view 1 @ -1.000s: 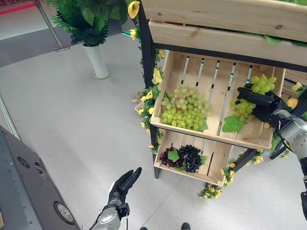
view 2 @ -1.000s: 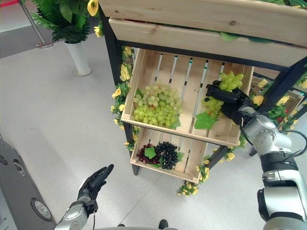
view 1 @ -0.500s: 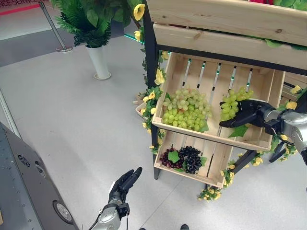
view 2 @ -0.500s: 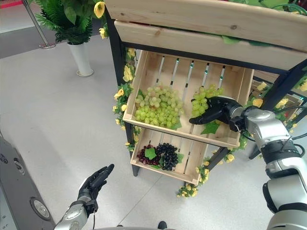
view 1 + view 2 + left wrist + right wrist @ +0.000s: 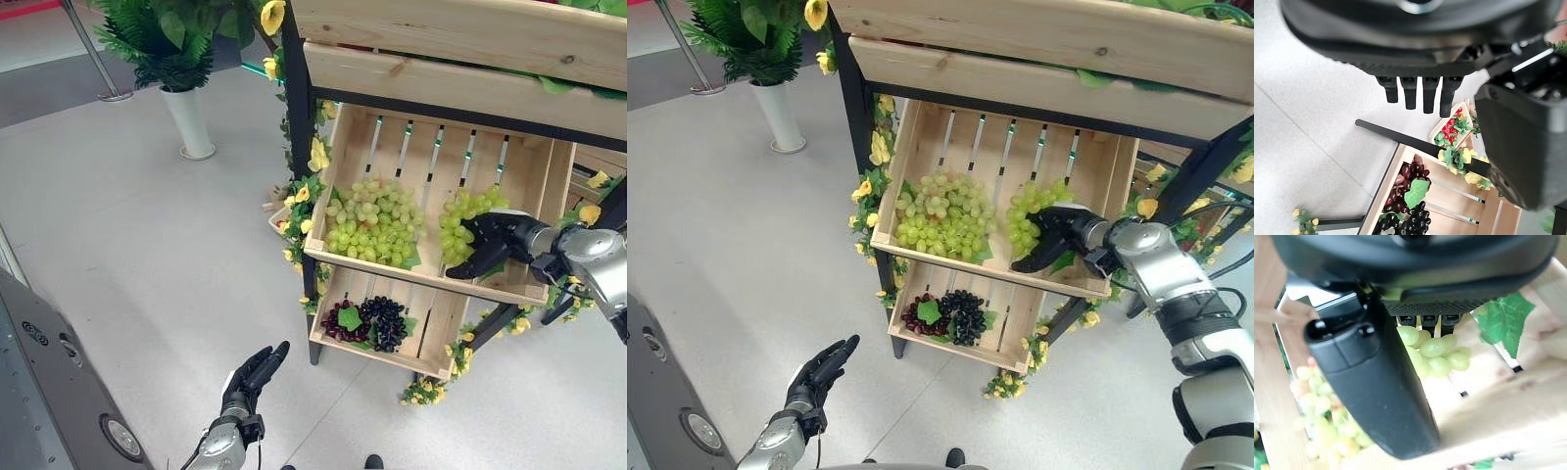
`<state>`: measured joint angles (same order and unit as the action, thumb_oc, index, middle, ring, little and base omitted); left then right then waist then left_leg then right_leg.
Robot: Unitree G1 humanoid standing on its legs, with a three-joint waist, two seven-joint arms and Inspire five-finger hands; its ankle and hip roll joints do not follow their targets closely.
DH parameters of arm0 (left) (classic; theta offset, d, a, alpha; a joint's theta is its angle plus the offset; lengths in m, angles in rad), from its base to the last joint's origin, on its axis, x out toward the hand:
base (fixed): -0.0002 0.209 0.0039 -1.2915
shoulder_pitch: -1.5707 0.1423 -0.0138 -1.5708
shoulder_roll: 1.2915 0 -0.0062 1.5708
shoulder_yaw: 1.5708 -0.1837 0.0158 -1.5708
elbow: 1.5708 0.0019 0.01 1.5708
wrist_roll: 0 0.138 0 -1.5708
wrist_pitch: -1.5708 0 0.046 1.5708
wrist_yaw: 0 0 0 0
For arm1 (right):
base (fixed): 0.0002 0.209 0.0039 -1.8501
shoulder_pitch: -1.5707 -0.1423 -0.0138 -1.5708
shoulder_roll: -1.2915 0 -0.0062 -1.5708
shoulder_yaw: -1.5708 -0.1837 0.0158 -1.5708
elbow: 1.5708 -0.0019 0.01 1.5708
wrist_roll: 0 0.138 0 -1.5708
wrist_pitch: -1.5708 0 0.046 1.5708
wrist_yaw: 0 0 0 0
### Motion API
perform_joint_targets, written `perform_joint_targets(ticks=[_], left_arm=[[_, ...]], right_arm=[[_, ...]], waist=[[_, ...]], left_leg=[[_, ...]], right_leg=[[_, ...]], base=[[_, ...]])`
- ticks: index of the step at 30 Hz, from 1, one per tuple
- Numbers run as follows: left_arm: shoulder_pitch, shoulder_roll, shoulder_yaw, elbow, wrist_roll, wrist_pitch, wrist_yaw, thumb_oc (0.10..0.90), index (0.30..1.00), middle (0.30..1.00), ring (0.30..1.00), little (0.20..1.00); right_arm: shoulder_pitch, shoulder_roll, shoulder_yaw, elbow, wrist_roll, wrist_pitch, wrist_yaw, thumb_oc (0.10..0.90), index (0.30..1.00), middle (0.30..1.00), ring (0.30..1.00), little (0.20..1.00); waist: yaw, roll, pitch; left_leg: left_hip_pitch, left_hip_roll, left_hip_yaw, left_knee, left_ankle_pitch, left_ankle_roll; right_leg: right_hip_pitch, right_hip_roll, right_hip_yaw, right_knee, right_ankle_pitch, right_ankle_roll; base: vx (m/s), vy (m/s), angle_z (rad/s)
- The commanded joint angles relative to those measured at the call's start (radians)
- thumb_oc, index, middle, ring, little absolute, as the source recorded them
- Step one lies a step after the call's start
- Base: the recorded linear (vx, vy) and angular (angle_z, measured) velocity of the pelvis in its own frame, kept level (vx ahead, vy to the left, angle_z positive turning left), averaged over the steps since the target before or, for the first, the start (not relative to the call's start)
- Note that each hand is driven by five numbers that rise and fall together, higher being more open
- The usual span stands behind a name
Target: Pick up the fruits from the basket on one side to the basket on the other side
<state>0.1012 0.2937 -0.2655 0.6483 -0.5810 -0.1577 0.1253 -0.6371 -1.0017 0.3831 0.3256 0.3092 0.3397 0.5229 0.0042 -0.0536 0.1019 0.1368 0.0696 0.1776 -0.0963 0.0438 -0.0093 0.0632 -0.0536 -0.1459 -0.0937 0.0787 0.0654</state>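
Right hand point(image 5: 502, 243) has let go of a green grape bunch point(image 5: 458, 223) inside the upper crate point(image 5: 549, 201).
Fingers spread open by the bunch; the grape pile point(image 5: 374, 221) lies beside it.

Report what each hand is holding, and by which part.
The right hand holds nothing; it has let go of a small bunch of green grapes and is at its right side, over the upper wooden crate. The left hand holds nothing either.
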Motion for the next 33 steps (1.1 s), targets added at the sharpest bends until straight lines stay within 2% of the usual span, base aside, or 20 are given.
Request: perform_joint_targets(ticks=[1, 7, 13, 19, 25, 29, 30, 33], left_arm=[[-0.090, 0.044, 0.013, -0.043, 0.045, -0.091, 0.012, 0.800, 0.900, 0.900, 0.900, 0.900], [-0.108, 0.043, 0.026, -0.032, 0.035, -0.093, 0.032, 0.800, 0.900, 0.900, 0.900, 0.900], [-0.098, 0.037, 0.037, -0.038, 0.028, -0.101, 0.035, 0.800, 0.900, 0.900, 0.900, 0.900], [-0.086, 0.036, 0.045, -0.044, 0.034, -0.093, 0.032, 0.800, 0.900, 0.900, 0.900, 0.900], [-0.083, 0.037, 0.051, -0.043, 0.025, -0.097, 0.035, 0.800, 0.900, 0.900, 0.900, 0.900], [-0.080, 0.037, 0.055, -0.048, 0.030, -0.091, 0.032, 0.800, 0.900, 0.900, 0.900, 0.900], [-0.080, 0.038, 0.058, -0.049, 0.031, -0.088, 0.033, 0.800, 0.900, 0.900, 0.900, 0.900], [-0.084, 0.026, 0.075, -0.037, 0.033, -0.078, 0.036, 0.800, 0.900, 0.900, 0.900, 0.900]], right_arm=[[-0.041, -0.115, -0.058, -0.050, -0.165, -0.074, -0.052, 0.800, 0.900, 0.900, 0.900, 0.900], [0.013, -0.207, -0.095, -0.206, -0.363, -0.046, -0.061, 0.800, 0.900, 0.900, 0.900, 0.900], [-0.004, -0.289, -0.142, -0.304, -0.444, 0.002, -0.100, 0.800, 0.900, 0.900, 0.900, 0.900], [0.048, -0.333, -0.227, -0.385, -0.567, -0.007, -0.137, 0.800, 0.900, 0.900, 0.900, 0.900], [0.033, -0.361, -0.259, -0.416, -0.510, -0.001, -0.229, 0.800, 0.900, 0.900, 0.900, 0.900], [0.061, -0.343, -0.310, -0.464, -0.359, -0.058, -0.342, 0.800, 0.900, 0.900, 0.900, 0.900], [0.073, -0.332, -0.325, -0.483, -0.322, -0.072, -0.370, 0.800, 0.900, 0.900, 0.900, 0.900], [0.197, -0.207, -0.418, -0.576, -0.277, -0.132, -0.446, 0.800, 0.900, 0.900, 0.900, 0.900]], waist=[[-0.014, -0.051, -0.024], [-0.047, -0.050, -0.020], [-0.068, -0.048, -0.029], [-0.077, -0.047, -0.035], [-0.081, -0.046, -0.041], [-0.081, -0.044, -0.046], [-0.081, -0.043, -0.046], [-0.088, -0.033, -0.045]], left_leg=[[0.040, -0.007, 0.016, 0.009, -0.112, 0.007], [0.043, -0.008, 0.038, 0.009, -0.114, 0.009], [0.044, -0.009, 0.049, 0.009, -0.119, 0.008], [0.042, -0.010, 0.057, 0.009, -0.122, 0.011], [0.043, -0.011, 0.057, 0.009, -0.126, 0.012], [0.042, -0.012, 0.059, 0.009, -0.128, 0.013], [0.043, -0.012, 0.060, 0.009, -0.129, 0.013], [0.045, -0.012, 0.062, 0.009, -0.134, 0.016]], right_leg=[[0.080, -0.040, -0.010, 0.006, -0.063, -0.001], [0.070, -0.036, 0.019, 0.006, -0.054, 0.005], [0.067, -0.029, 0.040, 0.006, -0.055, 0.008], [0.061, -0.026, 0.050, 0.006, -0.055, 0.009], [0.061, -0.022, 0.057, 0.006, -0.058, 0.010], [0.061, -0.024, 0.054, 0.006, -0.060, 0.011], [0.061, -0.024, 0.054, 0.006, -0.061, 0.011], [0.061, -0.024, 0.057, 0.006, -0.064, 0.010]], base=[[0.00, 0.000, 0.00], [0.00, 0.000, -0.11], [0.01, 0.019, -0.12], [0.00, 0.000, 0.00], [0.00, 0.000, 0.00], [0.00, 0.000, 0.00], [0.00, 0.000, 0.00], [0.00, 0.000, -0.01]])
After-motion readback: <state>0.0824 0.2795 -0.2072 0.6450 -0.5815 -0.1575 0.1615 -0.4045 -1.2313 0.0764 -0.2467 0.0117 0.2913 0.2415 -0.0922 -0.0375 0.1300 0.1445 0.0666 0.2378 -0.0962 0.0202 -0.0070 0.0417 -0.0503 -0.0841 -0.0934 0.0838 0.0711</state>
